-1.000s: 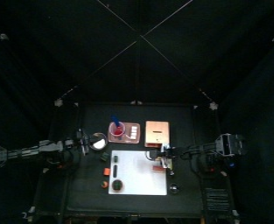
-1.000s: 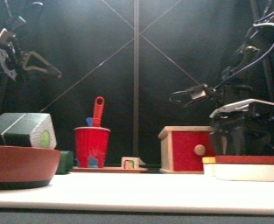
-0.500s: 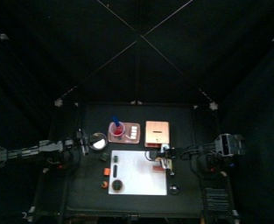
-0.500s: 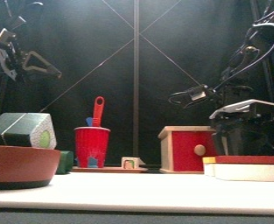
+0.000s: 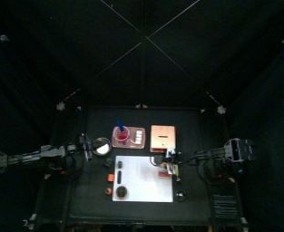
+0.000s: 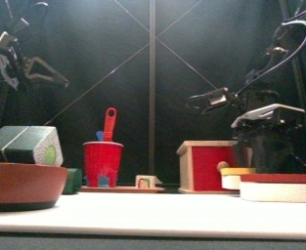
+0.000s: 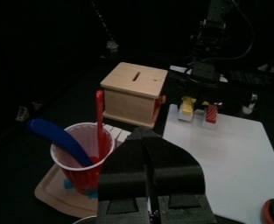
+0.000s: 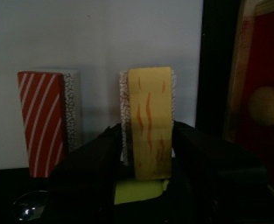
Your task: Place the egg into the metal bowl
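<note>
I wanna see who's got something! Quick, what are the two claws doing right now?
Left gripper: shut, holding nothing.
Right gripper: shut on the yellow block.

two black jointed arms with looping black cables and black jaws.

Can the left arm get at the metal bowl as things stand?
Probably yes: the left gripper hangs raised near the metal bowl with nothing over it; the right gripper, jaws holding a yellow block, is elsewhere.
</note>
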